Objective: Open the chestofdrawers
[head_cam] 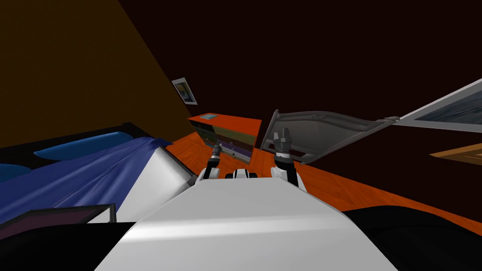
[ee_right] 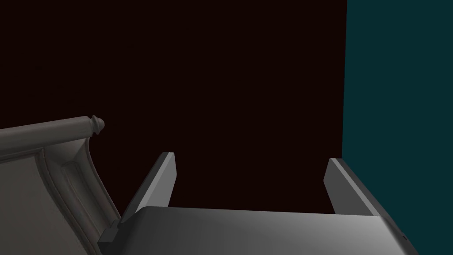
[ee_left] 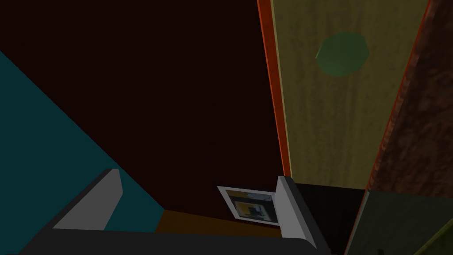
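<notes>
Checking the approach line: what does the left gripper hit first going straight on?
Left gripper, open, aims past the chest of drawers at the dark wall beside it. The finger nearest the chest may clip its orange edge first; depth unclear.

Our count of the bedroom
We see one chest of drawers (head_cam: pixel 226 134), one bed (head_cam: pixel 94 174), two blue pillows (head_cam: pixel 82 145) (head_cam: pixel 9 171), three framed pictures (head_cam: pixel 184 90) (head_cam: pixel 447 110), one grey panel (head_cam: pixel 320 129) and two grippers: left gripper (head_cam: pixel 217 147), right gripper (head_cam: pixel 283 136).
</notes>
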Robot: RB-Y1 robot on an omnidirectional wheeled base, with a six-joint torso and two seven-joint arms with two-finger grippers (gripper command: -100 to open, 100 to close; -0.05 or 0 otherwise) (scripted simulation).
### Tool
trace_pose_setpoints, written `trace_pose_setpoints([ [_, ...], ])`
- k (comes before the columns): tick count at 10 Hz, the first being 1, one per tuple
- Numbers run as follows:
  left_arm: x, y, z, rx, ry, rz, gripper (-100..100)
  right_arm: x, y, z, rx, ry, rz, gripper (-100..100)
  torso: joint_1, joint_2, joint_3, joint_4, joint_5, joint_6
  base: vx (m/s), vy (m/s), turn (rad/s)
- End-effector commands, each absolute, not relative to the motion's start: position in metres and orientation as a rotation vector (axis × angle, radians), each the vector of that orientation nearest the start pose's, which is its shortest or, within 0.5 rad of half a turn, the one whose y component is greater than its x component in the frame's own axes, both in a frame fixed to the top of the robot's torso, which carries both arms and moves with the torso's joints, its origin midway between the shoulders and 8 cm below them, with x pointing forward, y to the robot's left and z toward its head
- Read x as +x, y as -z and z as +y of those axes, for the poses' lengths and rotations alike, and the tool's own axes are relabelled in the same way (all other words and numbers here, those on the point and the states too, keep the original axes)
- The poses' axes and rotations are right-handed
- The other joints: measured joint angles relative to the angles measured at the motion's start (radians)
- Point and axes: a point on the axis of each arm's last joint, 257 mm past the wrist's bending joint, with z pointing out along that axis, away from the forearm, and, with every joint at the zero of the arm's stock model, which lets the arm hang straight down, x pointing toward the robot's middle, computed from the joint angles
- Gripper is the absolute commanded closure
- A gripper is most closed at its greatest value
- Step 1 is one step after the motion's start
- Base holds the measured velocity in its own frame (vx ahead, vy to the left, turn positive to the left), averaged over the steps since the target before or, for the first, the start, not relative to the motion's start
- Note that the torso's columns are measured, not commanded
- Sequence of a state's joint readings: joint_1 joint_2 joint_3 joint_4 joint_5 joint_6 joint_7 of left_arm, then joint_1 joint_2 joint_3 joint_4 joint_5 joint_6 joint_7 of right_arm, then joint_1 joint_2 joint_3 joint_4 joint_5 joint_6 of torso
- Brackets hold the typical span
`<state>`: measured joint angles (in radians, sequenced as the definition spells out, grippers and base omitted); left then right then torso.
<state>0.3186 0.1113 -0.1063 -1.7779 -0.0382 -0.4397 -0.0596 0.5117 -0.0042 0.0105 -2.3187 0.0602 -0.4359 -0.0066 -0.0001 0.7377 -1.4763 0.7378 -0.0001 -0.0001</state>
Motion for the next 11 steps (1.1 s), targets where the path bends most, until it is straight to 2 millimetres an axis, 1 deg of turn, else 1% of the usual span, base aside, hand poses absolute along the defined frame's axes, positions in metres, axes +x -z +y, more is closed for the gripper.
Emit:
trace_pose_setpoints([
  [1, 0.448, 0.183, 0.22, -0.834, 1.239, 1.112, -100, 0.348, -0.025, -0.271, 0.651, -1.267, 0.672, 0, -0.001, 0.001, 0.001, 0.0, 0.0, 0.0, 0.09, -0.02, -0.061],
  [4, 0.458, 0.208, 0.214, -0.855, 1.224, 1.174, -100, 0.348, -0.025, -0.271, 0.651, -1.267, 0.672, 0, 0.001, 0.0, 0.0, 0.0, 0.0, 0.0, 0.101, 0.0, -0.055],
  [5, 0.458, 0.208, 0.214, -0.855, 1.224, 1.174, -100, 0.348, -0.025, -0.271, 0.651, -1.267, 0.672, 0, 0.0, 0.0, 0.0, 0.0, 0.0, 0.0, 0.066, 0.005, -0.02],
  [8, 0.466, 0.234, 0.208, -0.877, 1.205, 1.238, -100, 0.348, -0.025, -0.271, 0.651, -1.267, 0.672, 0, 0.0, 0.0, 0.0, 0.0, 0.0, 0.0, 0.082, 0.004, -0.057],
  [11, 0.473, 0.257, 0.201, -0.899, 1.188, 1.295, -100, 0.348, -0.025, -0.271, 0.651, -1.267, 0.672, 0, 0.001, -0.001, 0.0, 0.0, 0.0, 0.0, 0.115, 0.018, -0.055],
])
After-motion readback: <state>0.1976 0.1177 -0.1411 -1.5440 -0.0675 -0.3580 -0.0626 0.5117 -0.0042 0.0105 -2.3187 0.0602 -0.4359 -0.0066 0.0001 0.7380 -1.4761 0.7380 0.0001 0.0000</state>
